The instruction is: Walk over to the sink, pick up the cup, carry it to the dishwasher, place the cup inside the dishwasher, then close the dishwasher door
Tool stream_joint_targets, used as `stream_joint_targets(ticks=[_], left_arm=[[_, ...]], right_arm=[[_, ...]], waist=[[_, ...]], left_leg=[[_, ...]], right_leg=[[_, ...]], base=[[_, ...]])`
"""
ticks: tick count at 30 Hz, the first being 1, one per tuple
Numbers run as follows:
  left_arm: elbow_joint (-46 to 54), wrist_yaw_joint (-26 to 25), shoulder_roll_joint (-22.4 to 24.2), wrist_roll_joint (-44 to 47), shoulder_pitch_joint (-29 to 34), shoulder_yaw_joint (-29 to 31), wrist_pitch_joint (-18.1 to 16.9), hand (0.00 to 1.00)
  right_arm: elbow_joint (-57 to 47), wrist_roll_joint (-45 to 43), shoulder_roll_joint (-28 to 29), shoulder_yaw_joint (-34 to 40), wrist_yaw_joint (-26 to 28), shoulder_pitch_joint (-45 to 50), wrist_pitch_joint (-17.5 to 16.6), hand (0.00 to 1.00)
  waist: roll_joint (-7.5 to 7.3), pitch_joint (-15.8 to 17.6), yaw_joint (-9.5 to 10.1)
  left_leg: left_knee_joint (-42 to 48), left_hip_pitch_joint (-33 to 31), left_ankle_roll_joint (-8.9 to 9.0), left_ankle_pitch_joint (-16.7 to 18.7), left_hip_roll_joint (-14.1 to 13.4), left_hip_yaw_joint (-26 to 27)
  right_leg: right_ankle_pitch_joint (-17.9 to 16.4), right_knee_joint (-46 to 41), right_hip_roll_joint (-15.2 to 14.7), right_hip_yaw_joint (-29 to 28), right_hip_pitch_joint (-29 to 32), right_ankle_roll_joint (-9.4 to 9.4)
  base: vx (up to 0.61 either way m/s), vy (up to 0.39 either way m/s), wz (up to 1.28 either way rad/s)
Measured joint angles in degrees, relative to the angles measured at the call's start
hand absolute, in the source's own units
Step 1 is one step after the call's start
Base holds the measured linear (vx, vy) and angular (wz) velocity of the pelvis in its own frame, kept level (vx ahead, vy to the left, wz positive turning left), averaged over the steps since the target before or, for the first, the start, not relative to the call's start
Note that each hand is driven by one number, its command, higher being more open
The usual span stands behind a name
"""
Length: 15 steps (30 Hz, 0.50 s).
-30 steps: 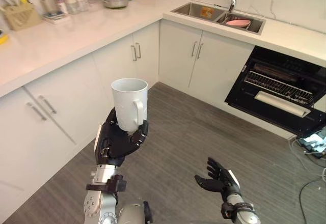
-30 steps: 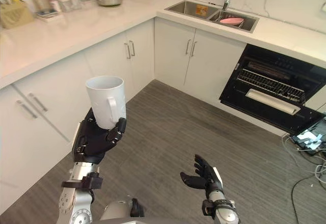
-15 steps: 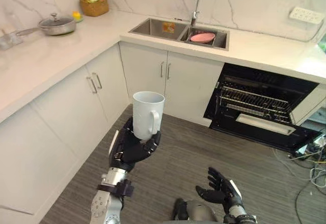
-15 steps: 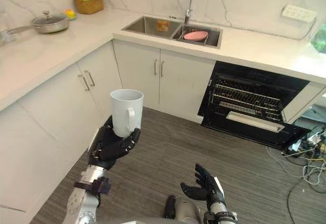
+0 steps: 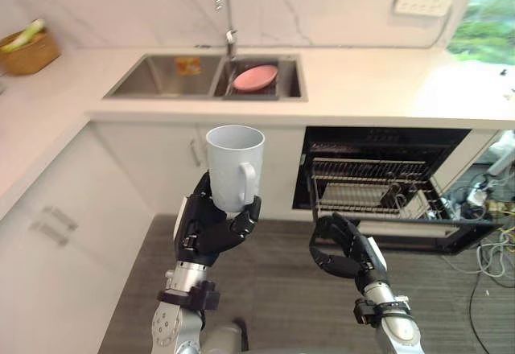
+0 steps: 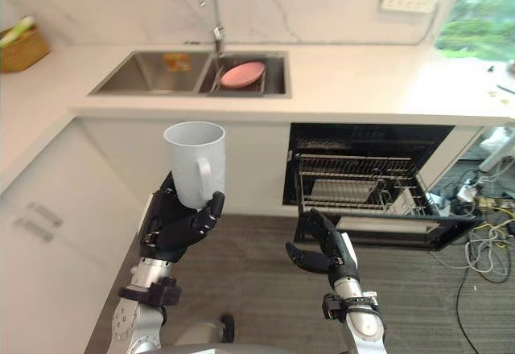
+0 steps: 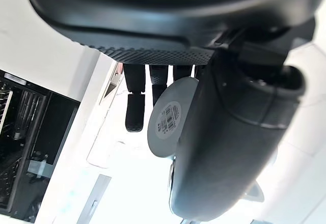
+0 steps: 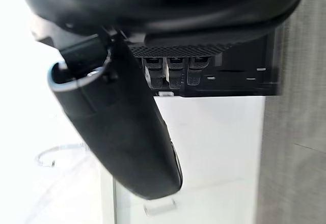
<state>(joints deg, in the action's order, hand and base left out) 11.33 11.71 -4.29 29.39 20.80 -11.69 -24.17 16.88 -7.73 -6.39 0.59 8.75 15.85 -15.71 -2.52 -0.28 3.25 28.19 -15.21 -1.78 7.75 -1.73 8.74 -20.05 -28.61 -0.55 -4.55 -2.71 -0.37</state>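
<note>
- White cup (image 5: pixel 235 165) rides upright, left hand (image 5: pixel 211 229) curled round its base, before the bench (image 5: pixel 362 76).
- Right hand (image 5: pixel 342 248) low, fingers open, empty.
- Dishwasher (image 5: pixel 378 189) open ahead; pink plate (image 5: pixel 255 76) in sink (image 5: pixel 173 76).

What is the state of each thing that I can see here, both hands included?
cup: upright, carried in the air.
left hand: shut around the cup's lower part.
right hand: fingers open, holding nothing.
dishwasher: open, door folded down, rack showing.
pink plate: lying in the right basin of the sink.
cabinet doors: shut.
</note>
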Motion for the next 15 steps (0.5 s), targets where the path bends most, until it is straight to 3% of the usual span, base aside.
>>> stream_joint_targets(ticks=[1,2,3,4,6,8,10,11,12,13,15], left_arm=[[-0.01,-1.27,-0.61,-0.28,-0.13,0.15,0.04,0.3],[-0.01,-2.39,-1.38,-0.35,-0.17,0.28,0.06,0.3],[-0.58,-3.71,-2.03,-1.72,0.13,0.57,0.09,0.3],[-0.73,-4.34,-2.02,-2.36,0.05,0.71,0.1,0.3],[-0.68,-4.42,-2.01,-2.4,-1.0,1.26,0.09,0.3],[-0.69,-4.43,-2.03,-2.39,-2.71,1.94,0.4,0.3],[-0.51,-5.42,-2.4,-2.4,-3.25,4.22,1.6,0.3],[-0.88,-5.63,-3.06,-2.38,-3.17,5.8,2.01,0.3],[-1.73,-5.59,-3.01,-2.37,-3.37,6.03,2.12,0.3],[-3.44,-5.43,-1.98,-2.34,-3.9,6.01,2.33,0.3],[-4.98,-5.38,-1.44,-2.44,-3.93,4.9,2.63,0.3]], right_arm=[[0.36,0.01,1.3,-0.2,0.35,-0.29,0.0,0.9],[0.61,-0.01,2.38,-0.85,0.61,-0.59,-0.01,0.9],[1.45,0.0,2.68,-2.2,0.89,-0.71,-0.35,0.9],[2.36,-0.01,2.52,-2.98,1.09,-1.15,-0.57,0.9],[3.17,-0.01,2.67,-4.06,1.07,-1.84,-0.73,0.9],[3.28,0.0,2.35,-3.78,1.12,-2.33,-1.27,0.9],[3.54,0.02,1.88,-3.67,2.13,-2.6,-1.44,0.9],[3.52,0.05,1.66,-3.86,2.29,-2.12,-1.59,0.9],[3.7,0.04,0.93,-3.77,2.09,-2.21,-1.58,0.9],[4.04,0.04,-0.43,-3.67,1.07,-2.86,-1.51,0.9],[4.0,0.02,-1.9,-3.4,0.07,-2.98,-1.42,0.9]], waist=[[-0.85,0.74,0.16],[-1.13,2.34,0.19],[-0.99,3.64,0.01],[-1.04,3.64,-0.35],[-0.68,3.84,-1.08],[0.39,5.17,-1.12],[0.12,6.13,-1.44],[-0.91,5.36,-1.96],[-0.26,5.0,-2.01],[2.33,5.84,-1.86],[3.91,6.28,-2.07]], left_leg=[[3.89,1.01,-0.06,0.26,-0.3,1.04],[7.54,2.47,0.1,0.74,-0.89,2.14],[2.88,11.86,-0.56,4.07,-0.33,2.67],[-0.32,15.75,-0.95,5.34,-0.21,2.7],[-5.69,20.93,-0.4,6.41,-1.57,2.63],[-9.24,25.02,1.45,7.56,-3.22,2.8],[-9.77,28.91,3.84,9.43,-3.08,3.03],[-8.03,29.87,5.36,11.85,-2.86,2.79],[-6.63,29.9,5.77,12.76,-4.02,2.74],[-2.23,28.9,5.64,12.9,-6.99,3.18],[5.74,25.18,4.75,9.87,-10.05,4.51]], right_leg=[[2.23,-7.34,-0.62,1.28,1.62,3.03],[7.09,-16.83,-1.64,3.71,3.34,4.68],[9.3,-30.0,-6.06,9.76,7.09,2.87],[7.08,-32.42,-7.95,13.61,8.98,1.55],[3.81,-27.68,-8.88,20.11,14.13,0.11],[3.49,-21.08,-10.72,25.33,17.34,1.13],[7.44,-12.02,-11.83,26.62,17.87,0.51],[11.88,-6.14,-11.54,26.94,17.4,-3.55],[10.13,-5.78,-10.86,27.23,16.4,-3.16],[9.96,-3.53,-7.78,27.7,14.46,-3.46],[10.27,0.75,-4.79,27.67,12.41,-4.01]], base=[[0.39,0.121,-0.6],[0.51,0.124,-0.81],[0.42,0.065,-0.65],[0.42,0.04,-0.46],[0.43,-0.02,-0.03],[0.46,-0.051,0.02],[0.4,-0.096,-0.05],[0.34,-0.136,-0.03],[0.43,-0.18,-0.16],[0.44,-0.204,-0.19],[0.34,-0.156,-0.3]])
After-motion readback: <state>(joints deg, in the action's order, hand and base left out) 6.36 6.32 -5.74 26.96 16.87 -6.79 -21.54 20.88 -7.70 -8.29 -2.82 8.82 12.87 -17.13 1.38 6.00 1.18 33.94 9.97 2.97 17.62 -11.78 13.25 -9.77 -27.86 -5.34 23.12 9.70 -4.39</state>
